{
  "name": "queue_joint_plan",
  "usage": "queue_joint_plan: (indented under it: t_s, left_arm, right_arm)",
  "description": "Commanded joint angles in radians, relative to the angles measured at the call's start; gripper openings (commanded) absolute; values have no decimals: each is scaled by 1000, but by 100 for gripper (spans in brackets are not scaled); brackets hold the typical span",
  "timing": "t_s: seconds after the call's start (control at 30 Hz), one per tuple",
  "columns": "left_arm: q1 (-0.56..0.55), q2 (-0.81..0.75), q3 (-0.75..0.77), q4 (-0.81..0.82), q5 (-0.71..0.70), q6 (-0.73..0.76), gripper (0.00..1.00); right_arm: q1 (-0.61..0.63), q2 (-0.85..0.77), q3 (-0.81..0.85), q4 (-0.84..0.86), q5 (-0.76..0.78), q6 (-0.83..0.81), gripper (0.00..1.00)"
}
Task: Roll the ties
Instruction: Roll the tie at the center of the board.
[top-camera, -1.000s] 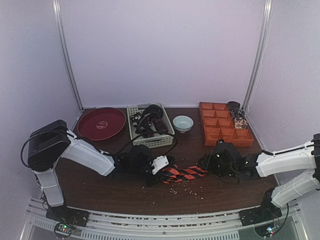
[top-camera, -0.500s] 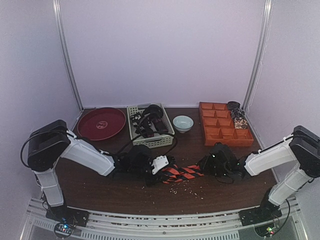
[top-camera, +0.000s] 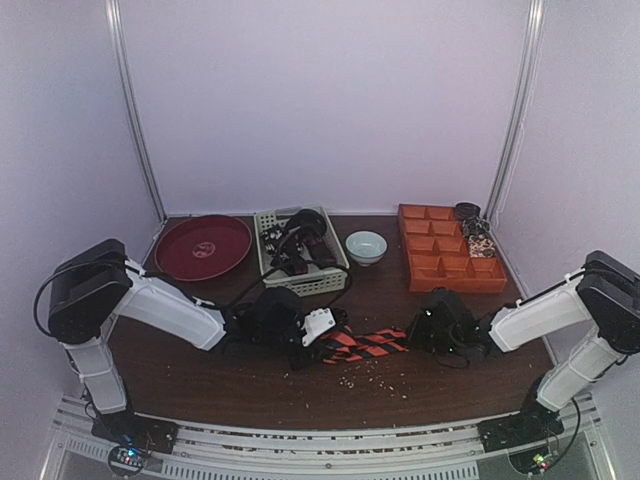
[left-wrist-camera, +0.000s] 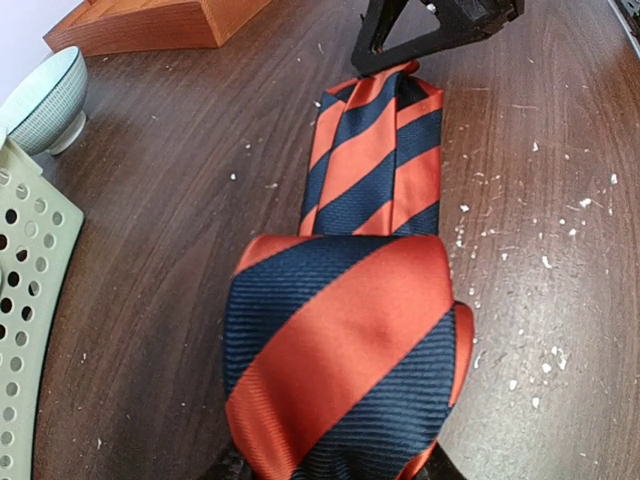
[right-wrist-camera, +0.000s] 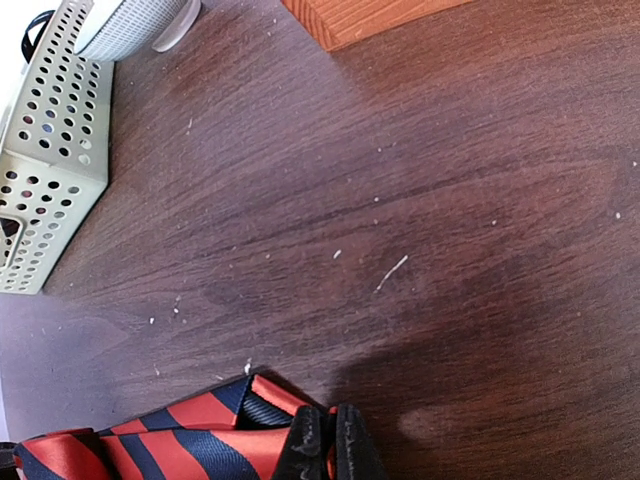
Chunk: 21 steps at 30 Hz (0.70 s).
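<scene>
**Mid-roll: striped tie held at both ends**

The left tool (top-camera: 318, 328) is clenched on the rolled end of the striped tie (left-wrist-camera: 340, 350). Straight ahead of it, the right tool (right-wrist-camera: 325, 445) pinches the tie's far tip. The unrolled stretch lies flat on the tabletop (right-wrist-camera: 450, 200) between them. The next move, I judge, calls for another wrap toward the right tool, with the tip kept taut. Against a second ago, the right arm's elbow has folded upward and the flat stretch looks slightly shorter.
</scene>
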Motion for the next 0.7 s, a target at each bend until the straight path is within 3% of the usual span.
queue_joint_plan:
  t_s: [0.0, 0.47, 0.63, 0.67]
  left_arm:
    - [5, -27, -15, -24, -33, -18, 37]
    - [6, -22, -32, -30, -61, -27, 37]
    - [6, -4, -14, -33, -28, -29, 37]
    - [6, 3, -6, -35, -25, -32, 37]
  right_arm:
    - [-31, -13, -35, -83, 61, -22, 0]
    - [-55, -30, -44, -134, 107, -33, 0]
    - [-50, -33, -19, -69, -20, -82, 1]
    - [-44, -37, 1, -103, -31, -88, 7]
